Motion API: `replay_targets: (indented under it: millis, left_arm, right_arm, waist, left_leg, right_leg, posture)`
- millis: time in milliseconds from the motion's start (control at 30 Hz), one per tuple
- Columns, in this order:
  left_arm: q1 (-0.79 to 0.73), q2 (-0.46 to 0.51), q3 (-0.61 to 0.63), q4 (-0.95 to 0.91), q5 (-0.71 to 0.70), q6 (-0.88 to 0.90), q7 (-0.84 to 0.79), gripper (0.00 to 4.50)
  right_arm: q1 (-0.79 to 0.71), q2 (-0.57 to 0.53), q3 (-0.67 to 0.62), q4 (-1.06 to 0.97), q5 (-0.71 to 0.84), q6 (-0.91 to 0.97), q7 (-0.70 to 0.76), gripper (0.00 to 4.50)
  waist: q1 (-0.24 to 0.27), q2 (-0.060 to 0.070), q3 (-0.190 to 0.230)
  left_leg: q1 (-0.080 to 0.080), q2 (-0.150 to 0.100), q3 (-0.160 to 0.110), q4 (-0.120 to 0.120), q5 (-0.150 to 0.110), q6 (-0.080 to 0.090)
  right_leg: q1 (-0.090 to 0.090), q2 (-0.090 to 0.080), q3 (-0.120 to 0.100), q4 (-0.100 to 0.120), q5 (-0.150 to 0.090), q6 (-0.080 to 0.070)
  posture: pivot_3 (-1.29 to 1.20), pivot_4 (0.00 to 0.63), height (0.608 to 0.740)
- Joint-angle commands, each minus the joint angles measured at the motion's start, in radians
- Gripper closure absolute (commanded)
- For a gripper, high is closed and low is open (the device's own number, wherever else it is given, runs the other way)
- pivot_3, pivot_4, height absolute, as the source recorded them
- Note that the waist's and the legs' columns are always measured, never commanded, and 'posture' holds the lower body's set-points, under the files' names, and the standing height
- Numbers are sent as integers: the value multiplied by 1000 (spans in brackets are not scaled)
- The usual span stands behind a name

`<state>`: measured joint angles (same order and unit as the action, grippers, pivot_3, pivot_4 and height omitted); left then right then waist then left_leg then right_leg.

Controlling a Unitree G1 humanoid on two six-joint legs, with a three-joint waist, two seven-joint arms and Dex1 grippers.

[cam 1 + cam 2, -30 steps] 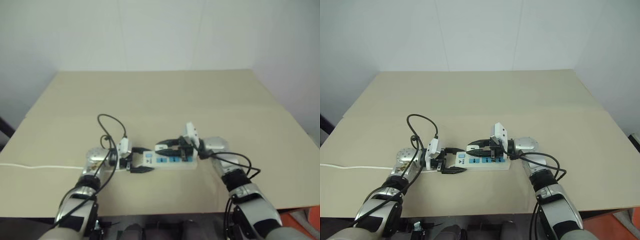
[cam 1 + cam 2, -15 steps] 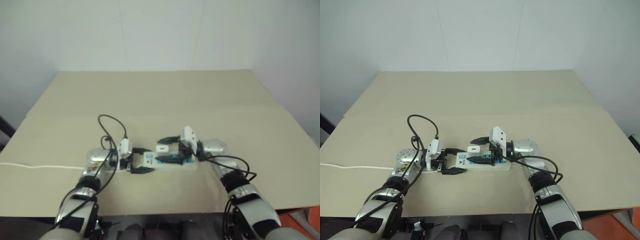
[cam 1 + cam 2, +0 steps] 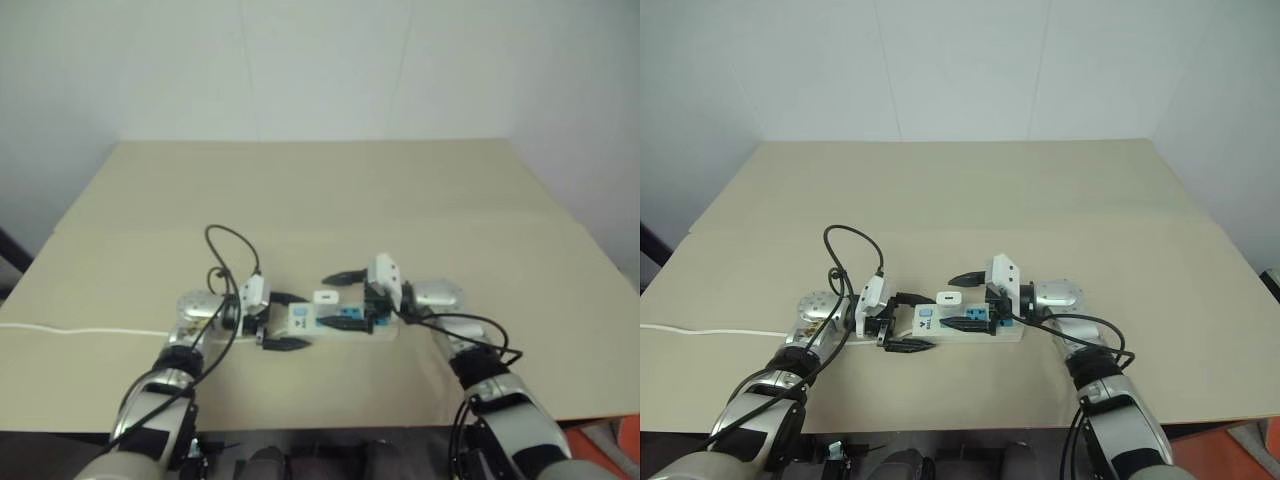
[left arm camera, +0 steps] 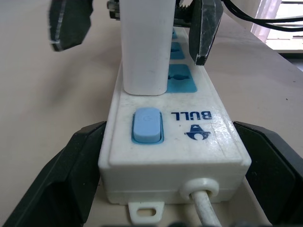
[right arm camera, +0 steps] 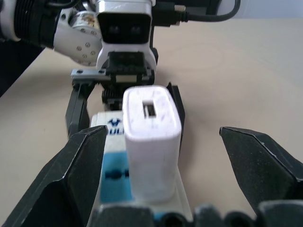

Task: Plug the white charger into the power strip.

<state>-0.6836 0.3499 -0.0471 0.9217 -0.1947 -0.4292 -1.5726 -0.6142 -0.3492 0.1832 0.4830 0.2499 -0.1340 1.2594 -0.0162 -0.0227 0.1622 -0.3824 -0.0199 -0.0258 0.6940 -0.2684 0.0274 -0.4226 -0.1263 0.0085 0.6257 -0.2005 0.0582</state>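
Observation:
The power strip [image 3: 345, 322] lies flat on the tan table, switch end toward my left arm. The white charger [image 3: 324, 297] stands upright in the socket nearest the blue switch [image 4: 147, 125]. My right gripper [image 3: 965, 301] is open. Its two black fingers [image 5: 71, 175] stand on either side of the charger [image 5: 151, 142] with a gap on each side. My left gripper [image 3: 912, 322] is open too and straddles the strip's switch end [image 4: 175, 156]. Its fingers [image 4: 61, 184] flank the sides. On the right side a gap shows.
The strip's thin white cord [image 3: 80, 333] runs left across the table and off its edge. Black cables loop above my left wrist [image 3: 228, 250] and beside my right forearm [image 3: 480, 335]. The tan table [image 3: 400, 200] stretches back to a white wall.
My right gripper has opened and let go of the charger, which stays standing in the strip. My left gripper's fingers have spread wider around the switch end.

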Motion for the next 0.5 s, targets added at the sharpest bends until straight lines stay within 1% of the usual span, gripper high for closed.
replay_targets:
  millis: [33,100,200,267,333,400,500]
  left_arm:
    - [32,48,36,-169,-68,25,-14,10]
    - [79,88,36,-305,-95,90,-15,10]
    - [163,185,41,-524,-127,222,3,10]
    - [201,242,49,-609,-139,280,7,10]
    - [232,300,57,-649,-134,306,12,10]
    - [252,352,70,-649,-146,343,7,10]
    - [278,390,89,-632,-150,355,24,10]
  right_arm:
    - [54,-81,-61,-167,54,72,7,0]
    - [95,-142,-94,-267,84,106,18,0]
    - [158,-252,-178,-402,142,172,13,0]
    - [199,-318,-223,-460,165,196,19,0]
    - [249,-391,-268,-497,169,204,28,0]
    - [306,-465,-324,-516,178,210,45,0]
    - [370,-531,-384,-532,194,225,37,0]
  waist:
    - [0,0,0]
    - [-1,1,1]
    - [-5,1,2]
    - [-4,1,3]
    - [1,1,3]
    - [4,1,3]
    - [4,1,3]
  left_leg:
    - [-1,0,0,0,0,0]
    - [-4,0,0,0,0,0]
    - [-5,1,-1,-1,-1,1]
    - [-5,1,-1,-1,-1,1]
    - [-4,1,-1,-2,-2,1]
    - [-3,1,0,-2,-2,1]
    - [-2,1,1,-2,-2,1]
  right_leg:
    - [-1,0,0,0,0,0]
    - [-3,0,0,1,0,0]
    - [-3,0,0,0,0,0]
    - [-3,0,0,-1,0,0]
    - [-3,0,0,-2,0,1]
    - [-1,0,0,-8,-1,1]
    - [0,0,-1,-9,-1,1]
  posture:
    - [0,150,740]
    - [0,150,740]
    - [0,150,740]
    - [0,150,740]
    - [0,150,740]
    - [0,150,740]
    - [0,150,740]
